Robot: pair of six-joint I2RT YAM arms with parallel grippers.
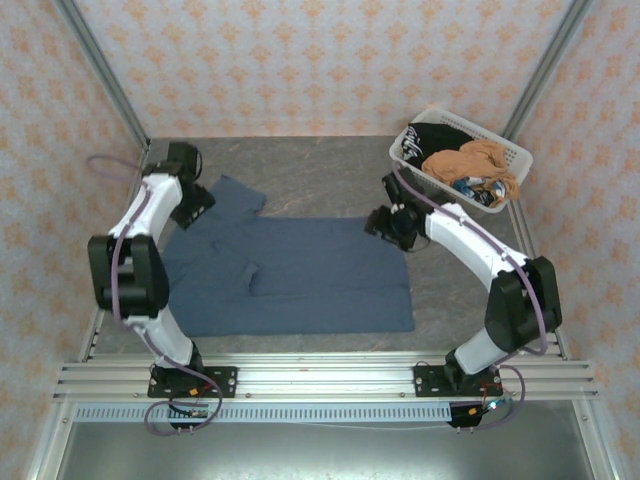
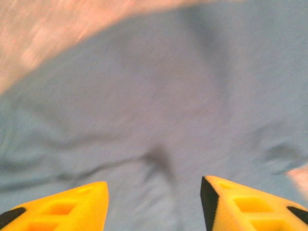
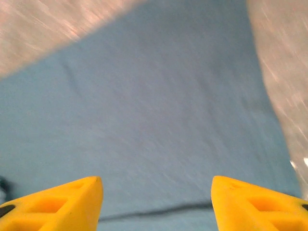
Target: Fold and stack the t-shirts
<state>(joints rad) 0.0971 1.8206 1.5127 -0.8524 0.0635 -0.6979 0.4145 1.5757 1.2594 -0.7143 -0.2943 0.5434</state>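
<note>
A slate-blue t-shirt (image 1: pixel 300 275) lies spread on the grey table, partly folded, a sleeve reaching toward the back left. My left gripper (image 1: pixel 197 205) hovers at that back-left part; in its wrist view the yellow fingertips (image 2: pixel 86 204) stand apart over wrinkled blue cloth (image 2: pixel 154 120) with nothing between them. My right gripper (image 1: pixel 385 225) sits at the shirt's back-right corner; its fingers (image 3: pixel 72 202) stand wide over smooth blue cloth (image 3: pixel 159 125), holding nothing. A black t-shirt (image 1: pixel 440 135) with white print and an orange-tan t-shirt (image 1: pixel 475 160) lie in the basket.
The white lattice basket (image 1: pixel 405 155) stands at the back right corner of the table (image 1: pixel 320 170). Metal frame posts (image 1: pixel 100 70) rise at both back corners. Bare grey tabletop lies behind the shirt and to its right.
</note>
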